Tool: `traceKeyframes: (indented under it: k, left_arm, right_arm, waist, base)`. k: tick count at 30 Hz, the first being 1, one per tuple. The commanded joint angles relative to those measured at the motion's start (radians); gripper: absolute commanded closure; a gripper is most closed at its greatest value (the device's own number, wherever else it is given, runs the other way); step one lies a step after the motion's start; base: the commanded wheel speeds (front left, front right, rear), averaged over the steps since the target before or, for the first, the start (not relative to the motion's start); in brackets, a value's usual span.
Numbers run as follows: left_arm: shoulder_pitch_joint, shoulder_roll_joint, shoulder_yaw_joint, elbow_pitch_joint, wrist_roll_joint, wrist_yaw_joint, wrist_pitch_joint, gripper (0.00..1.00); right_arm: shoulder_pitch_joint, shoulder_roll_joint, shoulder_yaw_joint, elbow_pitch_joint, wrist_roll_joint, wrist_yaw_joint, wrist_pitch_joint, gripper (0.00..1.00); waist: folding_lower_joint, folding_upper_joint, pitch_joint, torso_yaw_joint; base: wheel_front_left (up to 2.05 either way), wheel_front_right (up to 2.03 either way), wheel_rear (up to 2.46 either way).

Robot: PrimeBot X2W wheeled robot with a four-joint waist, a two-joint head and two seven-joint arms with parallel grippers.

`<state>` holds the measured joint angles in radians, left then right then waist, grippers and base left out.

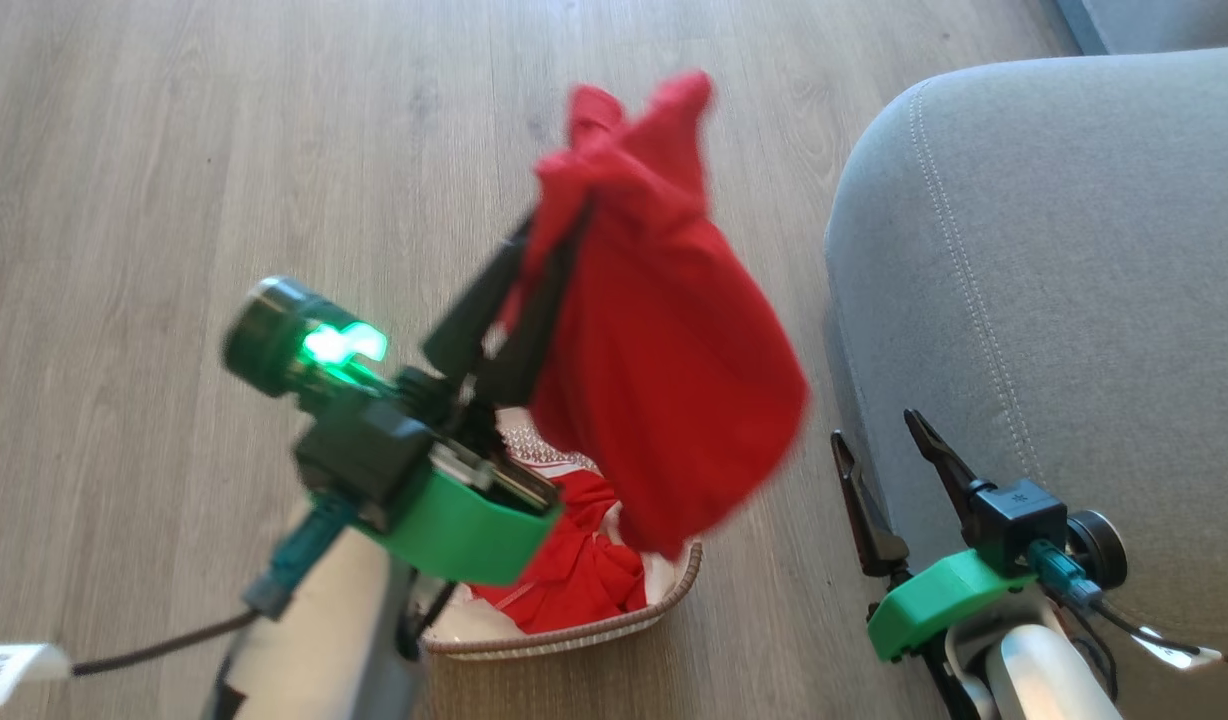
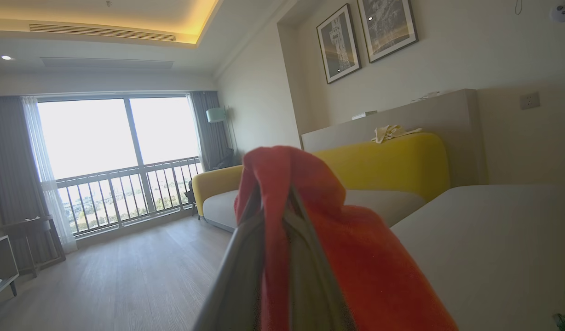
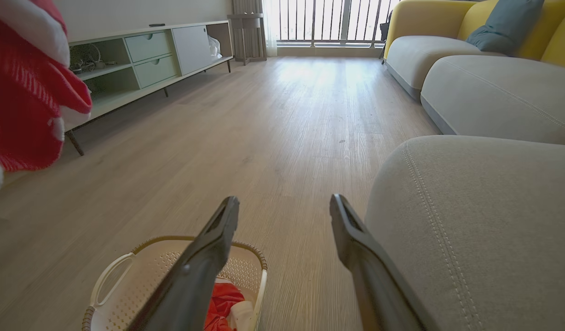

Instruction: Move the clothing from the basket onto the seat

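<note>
- The left hand is clenched on a red garment, which hangs in the air above the basket.
- A second red garment lies bunched inside the basket, which stands on the wooden floor.
- The right hand is released and empty, with its fingers spread, just beside the rounded corner of the grey seat.

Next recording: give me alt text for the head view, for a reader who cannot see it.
The left gripper, fingers shut on a plain red garment, holds it in the air above the basket, where another red garment with white trim lies. The right gripper hangs open and empty beside the grey seat, over a wooden floor.
</note>
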<state>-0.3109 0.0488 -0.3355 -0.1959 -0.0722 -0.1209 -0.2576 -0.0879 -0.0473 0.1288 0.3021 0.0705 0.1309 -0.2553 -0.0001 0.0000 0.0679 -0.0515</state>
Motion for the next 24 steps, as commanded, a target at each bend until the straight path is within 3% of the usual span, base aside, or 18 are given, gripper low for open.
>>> traceKeyframes:
  k: [1, 8, 24]
  left_arm:
    - [-0.029, 0.003, 0.005, -0.029, -0.009, -0.004, -0.004, 1.00]
    - [-0.017, 0.014, -0.088, -0.002, -0.023, -0.009, -0.004, 1.00]
    - [-0.020, 0.017, -0.092, 0.012, -0.037, -0.010, -0.004, 1.00]
  right_arm:
    - [-0.012, -0.003, 0.023, -0.027, -0.001, 0.000, -0.006, 0.00]
    - [-0.005, -0.003, 0.022, -0.042, -0.003, 0.000, -0.006, 0.00]
    - [-0.010, -0.003, 0.009, -0.063, -0.033, 0.000, -0.006, 0.00]
  waist:
    - [0.0001, 0.0000, -0.003, -0.002]
    - [0.0001, 0.0000, -0.010, -0.011]
    - [0.0001, 0.0000, -0.006, -0.020]
  base:
    - [0.00, 0.00, 0.00]
    - [0.00, 0.00, 0.00]
    - [0.00, 0.00, 0.00]
